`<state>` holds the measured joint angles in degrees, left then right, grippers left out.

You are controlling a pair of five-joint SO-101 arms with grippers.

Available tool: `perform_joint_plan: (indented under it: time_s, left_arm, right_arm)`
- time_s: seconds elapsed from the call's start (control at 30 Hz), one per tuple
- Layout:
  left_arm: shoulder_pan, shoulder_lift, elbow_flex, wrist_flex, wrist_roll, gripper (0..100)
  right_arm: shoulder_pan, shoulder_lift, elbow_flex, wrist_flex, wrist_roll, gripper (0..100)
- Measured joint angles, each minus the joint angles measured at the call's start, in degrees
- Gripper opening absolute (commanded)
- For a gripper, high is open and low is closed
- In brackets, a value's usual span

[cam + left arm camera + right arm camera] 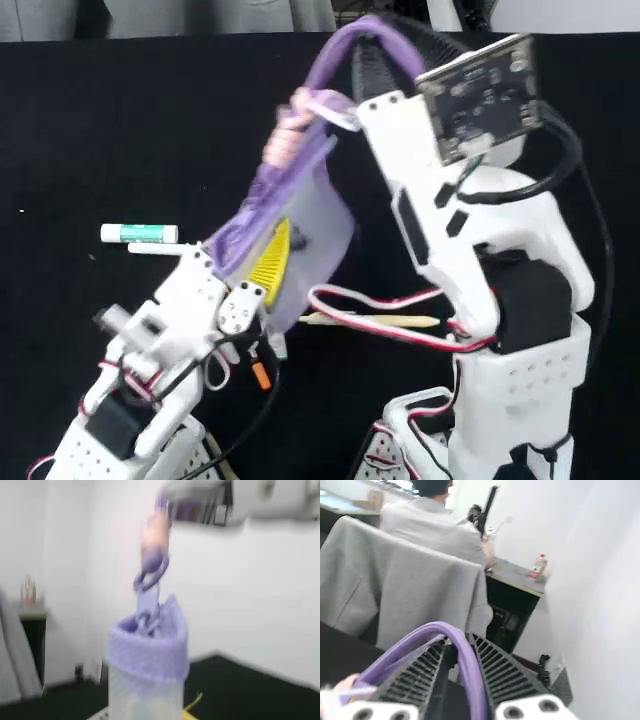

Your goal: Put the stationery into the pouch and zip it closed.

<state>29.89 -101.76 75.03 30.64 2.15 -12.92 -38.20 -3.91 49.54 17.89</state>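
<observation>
A translucent pouch [310,225] with purple trim hangs tilted in the air above the black table [80,130]. My right gripper [375,45] is shut on its purple strap [335,55] at the top. The strap [420,640] runs between the black ridged fingers [502,670]. My left gripper [250,275] is shut on the pouch's lower end, with a yellow ridged finger [270,255] pressed against its side. The left wrist view looks along the pouch [147,680] at its purple top, zipper pull [149,587] and pink charm [156,535].
On the table lie a green-and-white stick [140,233] with a thin white pen [155,248] beside it at the left. A cream pencil-like stick [370,320] lies under the right arm. Red and white cables [380,300] hang near it.
</observation>
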Motion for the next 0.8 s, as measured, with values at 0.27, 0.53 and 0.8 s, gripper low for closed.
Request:
perform_joint_plan:
  time_s: [0.27,0.53,0.8]
  left_arm:
    - [-3.34,-1.93,-0.09,2.90,0.62,3]
    - [-10.20,-1.93,-0.09,2.90,6.42,3]
    - [-10.29,-1.85,-0.09,2.99,6.86,3]
  right_arm:
    - [10.11,0.00,8.97,-14.15,0.00,2.5]
    - [14.77,2.11,10.02,-17.05,0.00,2.5]
    - [18.99,20.22,1.67,-17.05,0.00,2.5]
